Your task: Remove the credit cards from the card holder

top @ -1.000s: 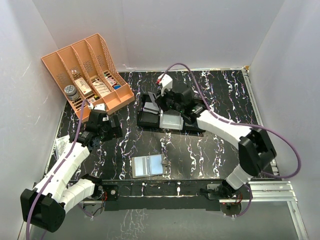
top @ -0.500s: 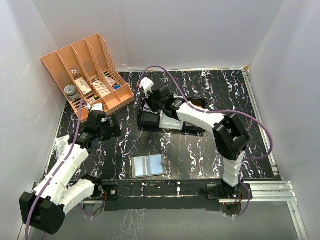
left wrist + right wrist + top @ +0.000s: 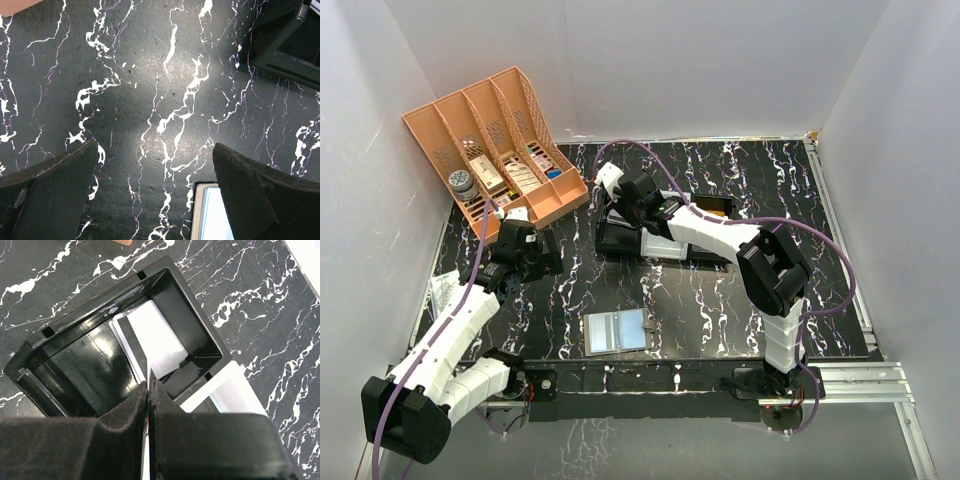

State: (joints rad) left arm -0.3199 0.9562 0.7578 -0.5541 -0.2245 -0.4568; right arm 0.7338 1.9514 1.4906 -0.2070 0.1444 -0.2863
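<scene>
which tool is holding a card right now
The right tool, pinched shut on a thin white plastic card seen edge-on above the black plastic tray; the left tool gapes open, holding nothing.

The tabletop [image 3: 720, 300] looks like black marble-patterned laminate with a faint sheen. The black tray [image 3: 85, 370] is glossy, smooth plastic. The right tool [image 3: 149, 390] has matt, grainy pads [image 3: 120, 410]. The credit card [image 3: 149, 360] between them is thin, smooth plastic.

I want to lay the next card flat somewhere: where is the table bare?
Bare table lies right of the tray, up to the far right corner, and in the strip between tray and card holder. Crowded: far left, with the organiser and open left claw; the tray itself, where the right claw grips a card.
</scene>
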